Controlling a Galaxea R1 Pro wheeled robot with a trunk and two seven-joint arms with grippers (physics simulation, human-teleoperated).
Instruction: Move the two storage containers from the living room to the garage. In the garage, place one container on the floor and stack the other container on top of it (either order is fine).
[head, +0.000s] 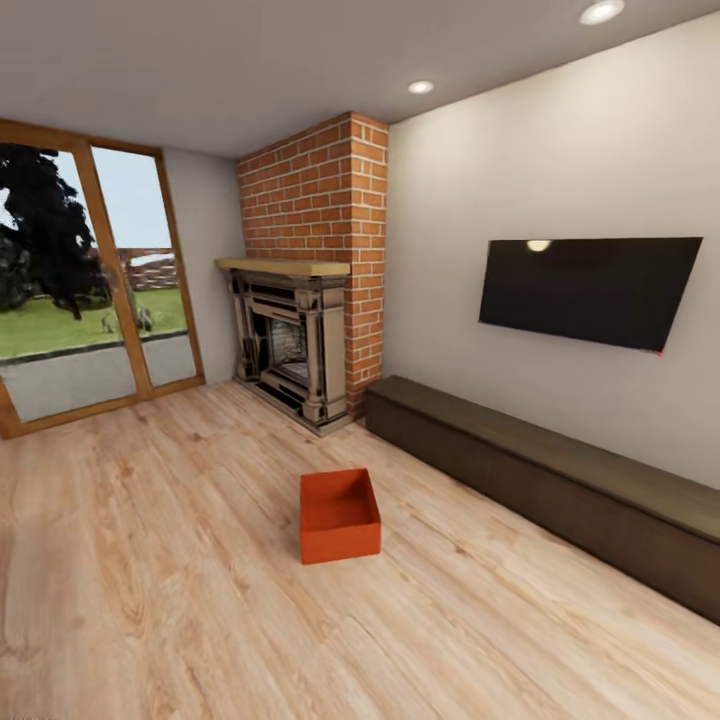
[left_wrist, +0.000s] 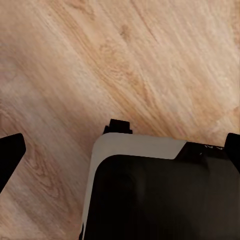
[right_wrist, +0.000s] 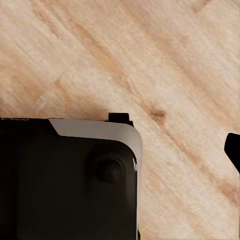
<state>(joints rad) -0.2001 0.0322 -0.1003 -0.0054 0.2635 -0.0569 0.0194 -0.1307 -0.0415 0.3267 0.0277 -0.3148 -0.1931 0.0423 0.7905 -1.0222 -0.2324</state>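
Wood planks (left_wrist: 75, 65) lie under both our wrist cameras, with the robot's black-and-white base (left_wrist: 150, 190) just below them. Our left gripper (left_wrist: 120, 145) and right gripper (right_wrist: 232, 150) show dark fingertips at the frame edges, but we cannot tell how far they are spread. Farther ahead, one orange-red storage container (head: 340, 515) sits open-topped on the living-room floor. Beyond it stand a brick fireplace (head: 310, 270), a long dark bench (head: 550, 480) and a wall television (head: 590, 290). We read no writing anywhere.

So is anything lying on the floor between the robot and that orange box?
Nothing visible does. The storage container sits alone on bare wood plank floor, well apart from the fireplace and the low bench.
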